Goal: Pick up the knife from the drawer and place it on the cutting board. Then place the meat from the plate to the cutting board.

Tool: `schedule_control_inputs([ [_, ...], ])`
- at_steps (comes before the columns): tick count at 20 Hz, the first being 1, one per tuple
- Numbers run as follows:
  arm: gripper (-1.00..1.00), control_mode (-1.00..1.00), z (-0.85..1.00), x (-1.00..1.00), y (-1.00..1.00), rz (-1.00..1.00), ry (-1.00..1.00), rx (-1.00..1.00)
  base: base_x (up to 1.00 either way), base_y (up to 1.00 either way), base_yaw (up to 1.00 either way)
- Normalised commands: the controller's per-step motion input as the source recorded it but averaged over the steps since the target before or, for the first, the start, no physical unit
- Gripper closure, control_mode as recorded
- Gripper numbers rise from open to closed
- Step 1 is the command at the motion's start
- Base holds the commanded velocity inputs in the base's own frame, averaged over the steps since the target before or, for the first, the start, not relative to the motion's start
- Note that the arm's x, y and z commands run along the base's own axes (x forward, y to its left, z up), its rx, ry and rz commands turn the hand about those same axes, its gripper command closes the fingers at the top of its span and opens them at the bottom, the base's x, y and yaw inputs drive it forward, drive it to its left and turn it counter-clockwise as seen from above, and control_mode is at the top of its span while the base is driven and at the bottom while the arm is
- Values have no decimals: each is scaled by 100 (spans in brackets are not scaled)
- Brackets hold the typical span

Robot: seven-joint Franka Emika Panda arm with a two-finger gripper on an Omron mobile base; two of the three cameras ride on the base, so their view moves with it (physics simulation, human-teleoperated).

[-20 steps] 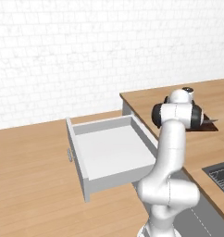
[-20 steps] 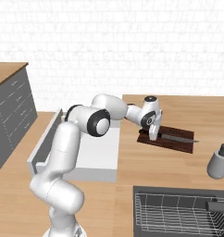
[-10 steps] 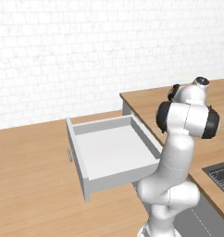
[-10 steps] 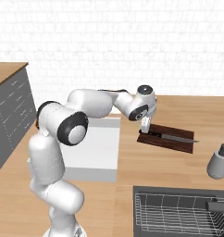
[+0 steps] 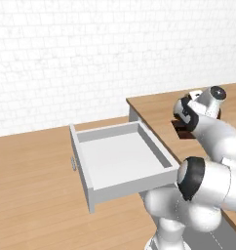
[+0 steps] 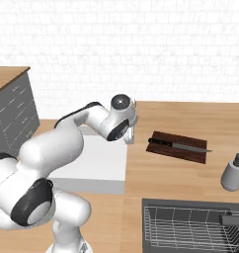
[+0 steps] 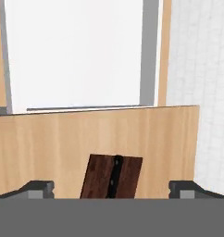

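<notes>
On the right base view, you see the knife (image 6: 177,145) lying flat across the board (image 6: 178,147), black handle toward the drawer (image 6: 99,160), thin blade toward the pale bottle (image 6: 233,172). Your left base view cuts the board (image 5: 184,131) down to a dark sliver behind the arm, and the knife cannot be made out there. From the hand view the board (image 7: 101,177) is cropped at the bottom edge, with the knife (image 7: 115,176) showing as a dark strip along its middle.

Note the pose: the arm bends forward from the base, elbow drawn back near it, wrist turned so the gripper (image 6: 129,134) hangs over the surface (image 6: 190,118) between drawer and board, apart from both. Its fingers (image 7: 40,186) sit wide apart at the two lower corners of the hand view, with nothing between them.

Around it, you have the bottle near the board's right end, and a sink with a wire rack (image 6: 190,227) in front. Your own upper arm screens most of the drawer's left part in the right base view.
</notes>
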Motion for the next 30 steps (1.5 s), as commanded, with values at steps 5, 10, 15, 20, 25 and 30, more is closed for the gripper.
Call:
schedule_control_inputs([
  [5,-100,-100,67,-81,98,36,8,-36,0,0,0],
  [10,-100,-100,3,-50,27,20,7,-24,0,0,0],
  [15,-100,-100,0,0,0,0,0,0,0,0,0],
  [20,-100,-100,0,0,0,0,0,0,0,0,0],
  [25,-100,-100,0,-12,1,2,0,0,0,0,0],
  [30,-100,100,0,-18,1,4,0,0,-38,8,33],
])
